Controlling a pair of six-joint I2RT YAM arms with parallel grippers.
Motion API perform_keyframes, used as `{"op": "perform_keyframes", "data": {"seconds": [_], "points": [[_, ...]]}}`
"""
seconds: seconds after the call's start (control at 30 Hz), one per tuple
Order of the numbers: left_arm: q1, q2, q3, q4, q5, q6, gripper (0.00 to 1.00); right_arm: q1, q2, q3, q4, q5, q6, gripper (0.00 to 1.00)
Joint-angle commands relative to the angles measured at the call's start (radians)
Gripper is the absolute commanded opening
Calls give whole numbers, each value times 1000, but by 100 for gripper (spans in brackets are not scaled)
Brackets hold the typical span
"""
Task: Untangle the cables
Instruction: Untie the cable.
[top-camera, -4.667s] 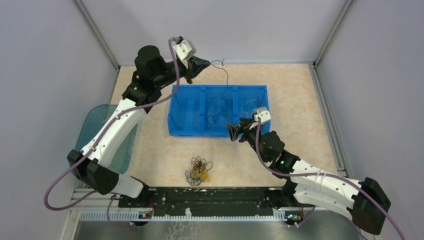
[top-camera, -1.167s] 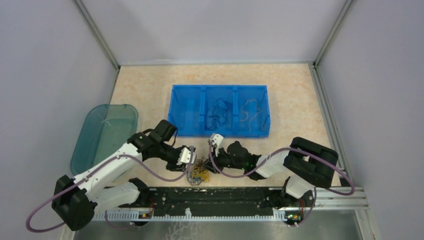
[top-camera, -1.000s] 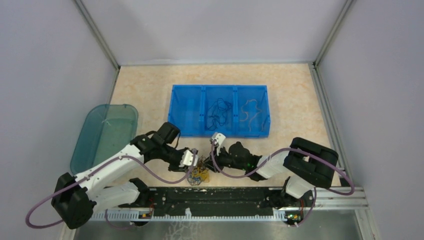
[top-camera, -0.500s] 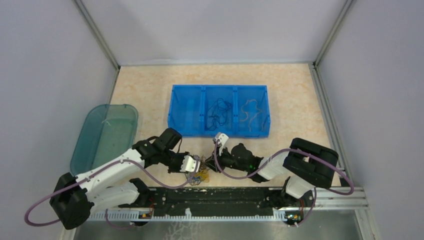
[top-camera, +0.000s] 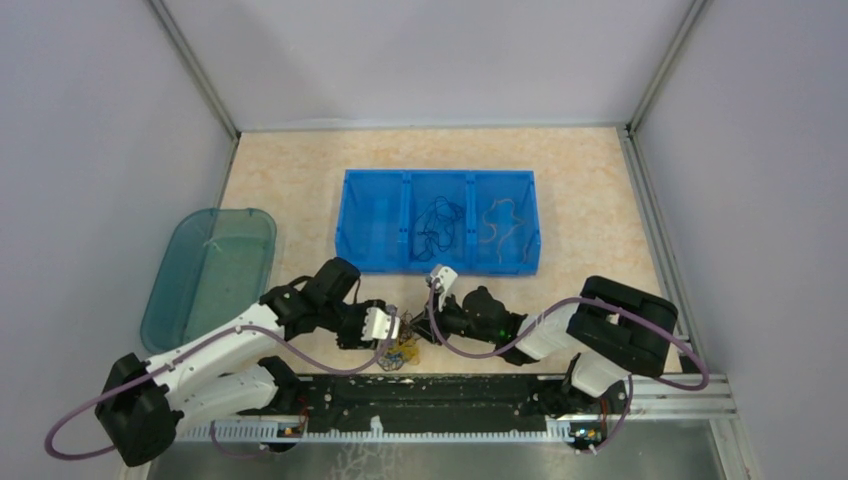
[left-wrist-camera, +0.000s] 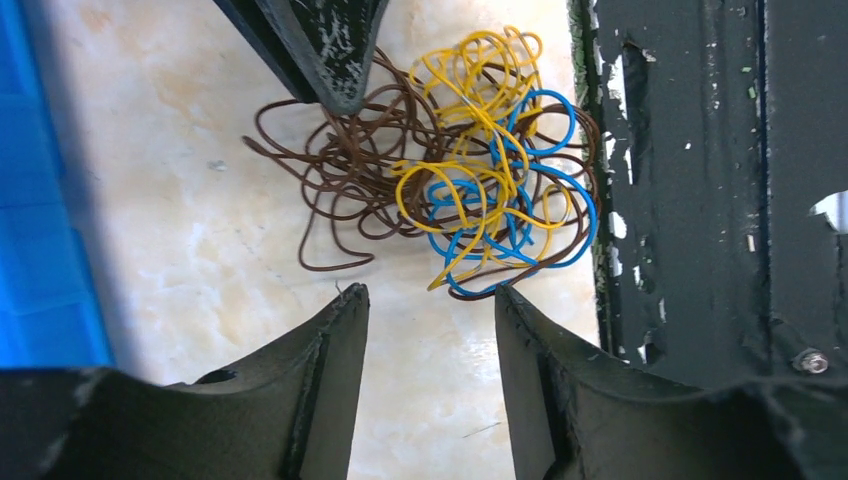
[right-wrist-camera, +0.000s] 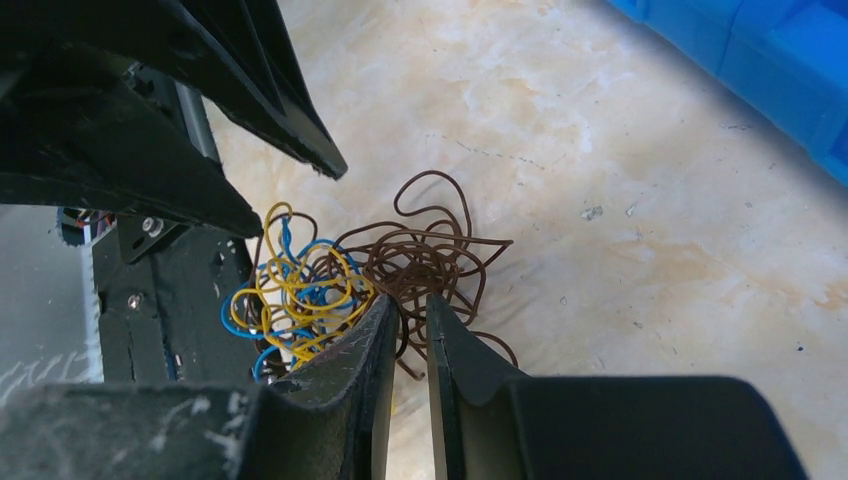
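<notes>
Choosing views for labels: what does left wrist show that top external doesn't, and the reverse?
Left wrist only: the tangle's separate brown, yellow and blue strands, and the left gripper open just short of them. Top external only: the blue bin's three compartments, sorted cables in the middle and right ones, the teal tray. Both: the tangle on the table by the black rail, with the right gripper's tip at it.

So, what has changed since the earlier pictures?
The left tool and right tool moved from the blue bin down to the cables in front. The left one released its black wire and stands open; the right one touches the brown strands. The bin stayed put.
</notes>
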Motion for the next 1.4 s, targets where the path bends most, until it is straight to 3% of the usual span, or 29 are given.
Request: {"op": "perform_keyframes", "data": {"seconds": [0.0,0.13,0.3,0.4,0.6,0.67,0.73,0.77,0.9,1.03,1.2,1.37], "points": [[-7,46,24,3,33,-87,52,9,-47,7,52,16,10,18],[-6,51,19,-54,57,-62,43,9,-60,1,53,22,10,17],[-6,35,21,-89,106,-66,43,9,-72,5,48,31,5,16],[-7,33,13,-55,114,-84,43,8,-72,10,48,28,4,16],[-7,63,7,36,118,-124,34,9,-82,17,49,27,10,15],[-7,59,5,40,114,-118,25,9,-90,27,44,32,5,15],[-7,51,12,23,102,-103,5,9,-97,34,48,28,3,18],[-7,44,20,9,89,-96,1,9,-97,38,52,20,1,21],[-6,19,84,-76,75,-65,0,9,-61,54,124,-42,3,38],[-6,-12,177,-187,88,-36,0,20,15,95,215,-142,13,43],[-6,-42,284,-292,128,-7,0,41,114,143,253,-162,21,44],[-6,-62,367,-307,128,5,0,42,177,135,297,-117,43,35]]}}
